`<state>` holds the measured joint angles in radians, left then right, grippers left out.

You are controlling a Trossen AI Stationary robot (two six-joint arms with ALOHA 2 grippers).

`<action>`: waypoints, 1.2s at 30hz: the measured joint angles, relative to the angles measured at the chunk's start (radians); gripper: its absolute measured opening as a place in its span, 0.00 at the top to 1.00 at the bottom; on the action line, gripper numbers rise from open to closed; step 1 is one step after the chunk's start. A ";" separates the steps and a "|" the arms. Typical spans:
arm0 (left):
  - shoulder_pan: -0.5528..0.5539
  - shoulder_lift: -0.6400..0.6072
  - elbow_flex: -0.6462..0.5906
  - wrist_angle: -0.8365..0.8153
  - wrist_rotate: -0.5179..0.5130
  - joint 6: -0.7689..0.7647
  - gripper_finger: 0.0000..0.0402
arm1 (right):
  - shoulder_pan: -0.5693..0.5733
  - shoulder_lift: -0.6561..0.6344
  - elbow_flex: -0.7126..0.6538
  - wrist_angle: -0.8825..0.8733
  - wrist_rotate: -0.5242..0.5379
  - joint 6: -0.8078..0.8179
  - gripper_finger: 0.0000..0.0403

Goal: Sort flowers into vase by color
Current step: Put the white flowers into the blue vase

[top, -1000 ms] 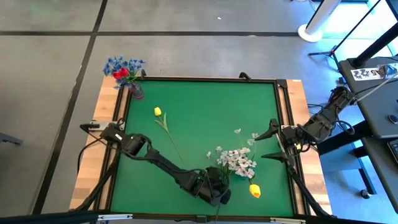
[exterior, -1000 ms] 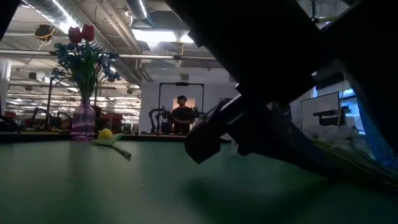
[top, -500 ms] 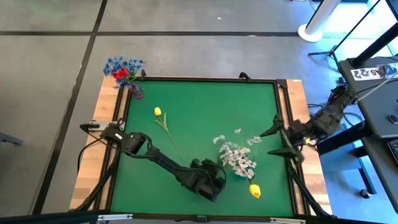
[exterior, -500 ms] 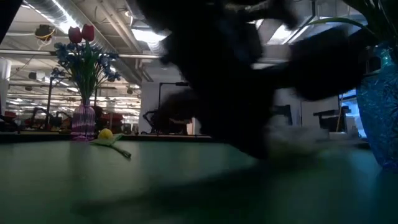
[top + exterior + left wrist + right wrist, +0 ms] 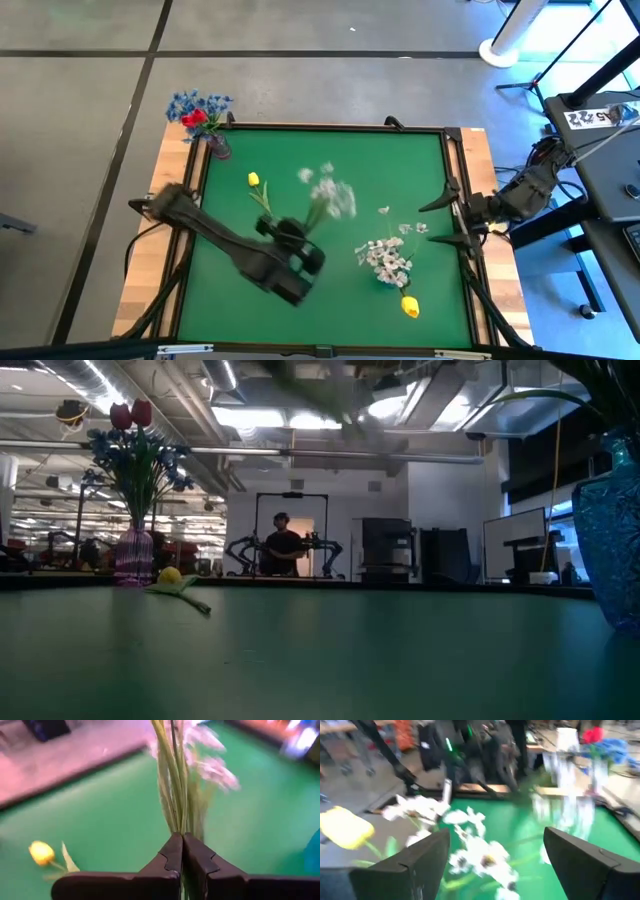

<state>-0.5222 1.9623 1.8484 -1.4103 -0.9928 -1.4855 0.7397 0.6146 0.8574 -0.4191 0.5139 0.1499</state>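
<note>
Pinching white spray (image 5: 327,191) stems, left hand (image 5: 182,851) is mid-bench (blurred, blossoms smeared); right hand (image 5: 447,222) spread at right edge.

High view looks straight down; low view level across the green mat (image 5: 330,170); both share it.

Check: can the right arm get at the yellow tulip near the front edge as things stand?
Probably yes. The right gripper waits open at the right edge; the yellow tulip lies near that side with bare mat between. The left gripper, holding a white spray, is well away.
</note>
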 joint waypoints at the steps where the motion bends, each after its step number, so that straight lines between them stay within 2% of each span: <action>1: -0.007 -0.038 0.000 -0.016 -0.043 -0.015 1.00 | 0.000 0.005 -0.001 -0.018 0.022 0.001 0.20; 8: -0.020 -0.213 0.003 0.033 -0.438 -0.017 1.00 | -0.001 0.046 -0.062 -0.043 0.178 0.060 0.20; 11: 0.011 -0.211 0.003 0.134 -0.467 0.074 1.00 | -0.046 0.085 -0.067 -0.054 0.205 0.098 0.21; 14: 0.073 -0.186 0.002 0.345 -0.315 0.289 1.00 | -0.142 0.105 -0.058 -0.060 0.079 0.116 0.24; 19: 0.180 -0.107 0.002 0.766 0.011 0.804 1.00 | -0.320 0.135 -0.040 -0.037 -0.170 0.069 0.31; 21: 0.238 -0.096 0.000 0.862 0.104 0.902 1.00 | -0.366 0.145 -0.040 -0.020 -0.225 0.050 0.33; 25: 0.361 -0.089 -0.011 1.083 0.229 1.080 1.00 | -0.438 0.154 -0.039 0.050 -0.237 0.028 0.32; 29: 0.428 -0.080 -0.089 1.343 0.424 1.237 1.00 | -0.511 0.142 -0.039 0.107 -0.236 0.025 0.28; 31: 0.464 -0.080 -0.145 1.491 0.478 1.300 1.00 | -0.548 0.121 -0.039 0.138 -0.226 0.026 0.26; 34: 0.518 -0.082 -0.230 1.721 0.581 1.385 1.00 | -0.607 0.094 -0.039 0.163 -0.144 0.049 0.24; 36: 0.544 -0.082 -0.286 1.866 0.686 1.426 1.00 | -0.642 0.080 -0.039 0.165 -0.094 0.053 0.24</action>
<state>0.0221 1.8805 1.5624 0.4560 -0.3066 -0.0596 0.0975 0.6941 0.8181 -0.2546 0.4195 0.2034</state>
